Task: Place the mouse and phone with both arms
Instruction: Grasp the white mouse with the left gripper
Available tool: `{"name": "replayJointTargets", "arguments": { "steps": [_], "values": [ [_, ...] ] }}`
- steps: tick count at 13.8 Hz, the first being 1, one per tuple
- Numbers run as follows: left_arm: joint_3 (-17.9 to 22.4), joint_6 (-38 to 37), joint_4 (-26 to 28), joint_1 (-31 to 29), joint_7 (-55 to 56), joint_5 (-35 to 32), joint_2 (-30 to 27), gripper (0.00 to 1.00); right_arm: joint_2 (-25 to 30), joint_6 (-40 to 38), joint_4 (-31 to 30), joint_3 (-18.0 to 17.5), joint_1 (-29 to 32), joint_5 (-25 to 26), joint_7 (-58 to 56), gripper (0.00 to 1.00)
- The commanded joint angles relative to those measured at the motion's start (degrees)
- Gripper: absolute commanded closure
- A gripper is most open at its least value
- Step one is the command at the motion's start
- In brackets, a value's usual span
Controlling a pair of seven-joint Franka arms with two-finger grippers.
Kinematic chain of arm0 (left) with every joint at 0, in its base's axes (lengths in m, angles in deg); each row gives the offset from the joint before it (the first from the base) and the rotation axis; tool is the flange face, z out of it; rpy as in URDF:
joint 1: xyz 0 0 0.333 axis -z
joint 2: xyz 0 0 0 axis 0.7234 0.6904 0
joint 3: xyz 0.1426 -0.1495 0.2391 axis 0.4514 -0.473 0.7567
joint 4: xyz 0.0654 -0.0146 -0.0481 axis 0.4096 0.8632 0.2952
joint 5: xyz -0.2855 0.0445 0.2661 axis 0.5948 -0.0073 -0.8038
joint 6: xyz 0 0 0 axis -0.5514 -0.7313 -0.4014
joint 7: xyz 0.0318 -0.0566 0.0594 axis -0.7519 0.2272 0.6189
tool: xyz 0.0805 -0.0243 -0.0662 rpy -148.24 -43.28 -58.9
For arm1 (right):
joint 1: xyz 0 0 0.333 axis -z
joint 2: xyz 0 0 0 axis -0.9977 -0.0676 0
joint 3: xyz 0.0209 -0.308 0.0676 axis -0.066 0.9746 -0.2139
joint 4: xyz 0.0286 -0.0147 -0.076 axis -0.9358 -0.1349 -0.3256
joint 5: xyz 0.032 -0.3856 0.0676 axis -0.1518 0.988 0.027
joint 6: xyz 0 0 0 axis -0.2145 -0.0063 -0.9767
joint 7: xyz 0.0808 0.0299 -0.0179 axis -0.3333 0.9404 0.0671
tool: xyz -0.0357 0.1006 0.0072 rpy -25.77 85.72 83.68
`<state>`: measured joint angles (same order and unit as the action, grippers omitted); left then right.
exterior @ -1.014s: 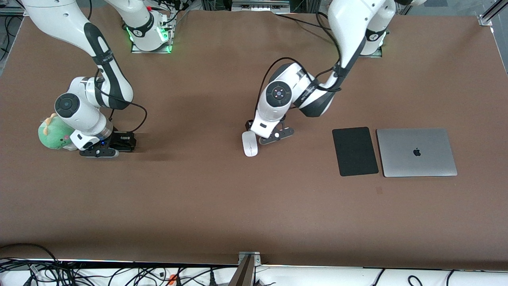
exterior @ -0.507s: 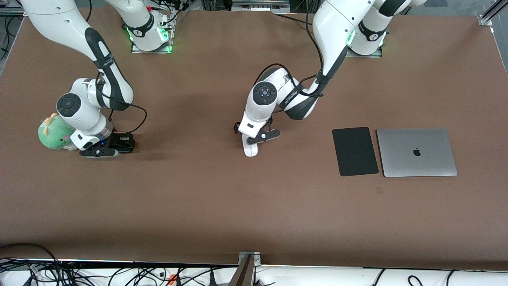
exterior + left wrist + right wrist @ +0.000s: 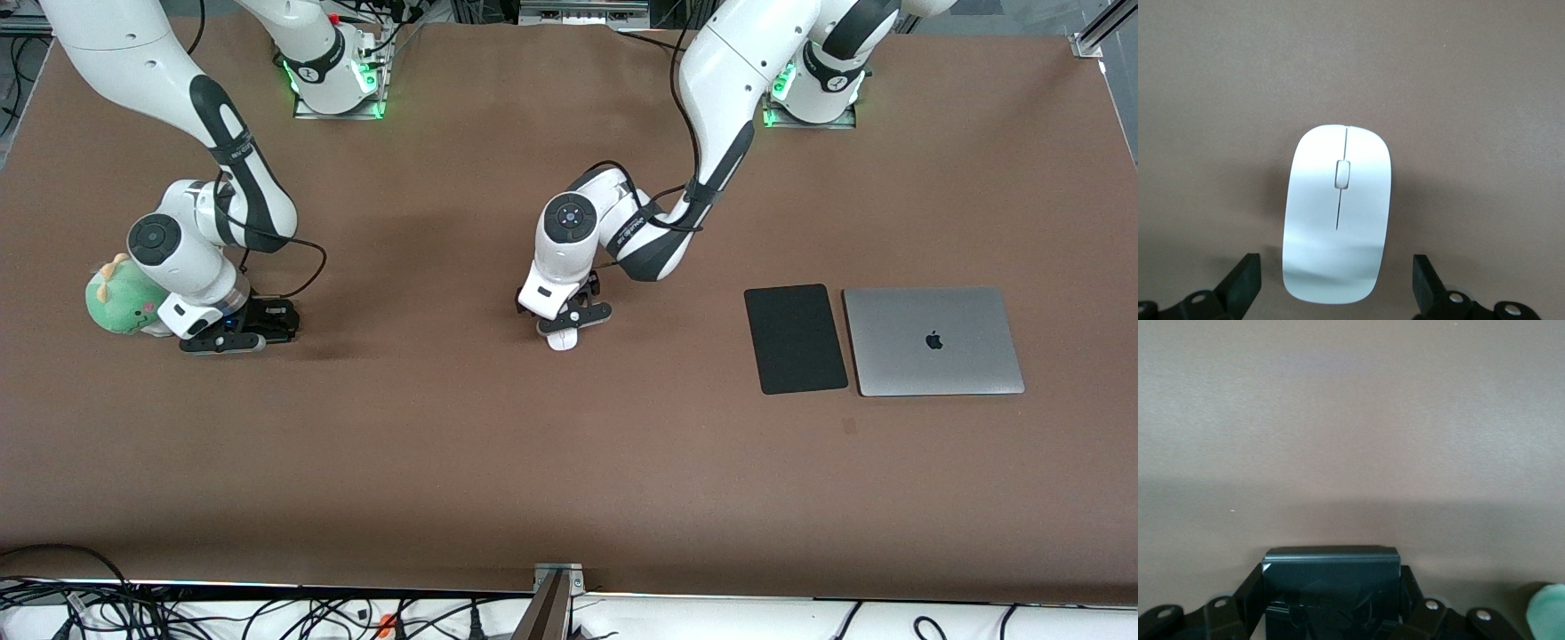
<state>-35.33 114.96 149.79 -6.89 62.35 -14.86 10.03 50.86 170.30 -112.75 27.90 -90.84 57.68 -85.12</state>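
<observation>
Big brown table (image 3: 569,462) takes up pretty much the whole shot, cables hanging off the edge closest to the front camera and both arm bases along the top. I'll use the black mat (image 3: 795,339) as my landmark: the closed silver laptop (image 3: 933,341) sits just beside it toward the left arm's end of the table, and everything else lies well off toward the right arm's end. Partway that way, the left gripper (image 3: 569,322) is down over the white mouse (image 3: 561,340), which lies flat on the table. In the left wrist view its fingertips (image 3: 1245,283) are spread wide with the mouse (image 3: 1337,213) sitting between them, clear gaps on both sides, nothing touching yet. Way farther from the mat, near the green plush toy (image 3: 120,298), the right gripper (image 3: 233,331) is low by the table, and the right wrist view shows the phone (image 3: 1331,583), a dark slab, pinched between its fingers (image 3: 1248,597). What worries me: the mouse looks slick and rounded and sits a bit skewed between the fingers, so if they close unevenly I'd guess it squirts out or spins instead of getting clamped. It also looks thin, so a grab that's too high would probably slide off the top. On the phone side, the pinch seems to be on one end only, so a quick swing could let it tilt or slip, and that plush toy is close enough to snag.
</observation>
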Motion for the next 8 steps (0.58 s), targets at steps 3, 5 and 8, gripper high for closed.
{"name": "replayJointTargets", "arguments": {
  "steps": [3, 5, 8],
  "values": [
    [1.0, 3.3, -2.2, 0.9, 0.5, -3.1, 2.6, 0.0, 0.0, 1.2, -0.6, -0.4, 0.9, -1.3, -2.0, 0.01],
    [0.9, 3.3, -2.1, 0.9, 0.4, -3.8, 2.6, 0.12, 0.0, 1.0, -0.4, -0.4, 0.9, -1.3, -2.0, 0.0],
    [0.9, 3.3, -2.0, 0.6, 0.1, -4.8, 2.4, 0.38, 0.2, -0.5, 0.5, -0.5, 0.7, -1.2, -2.1, 0.0]
  ]
}}
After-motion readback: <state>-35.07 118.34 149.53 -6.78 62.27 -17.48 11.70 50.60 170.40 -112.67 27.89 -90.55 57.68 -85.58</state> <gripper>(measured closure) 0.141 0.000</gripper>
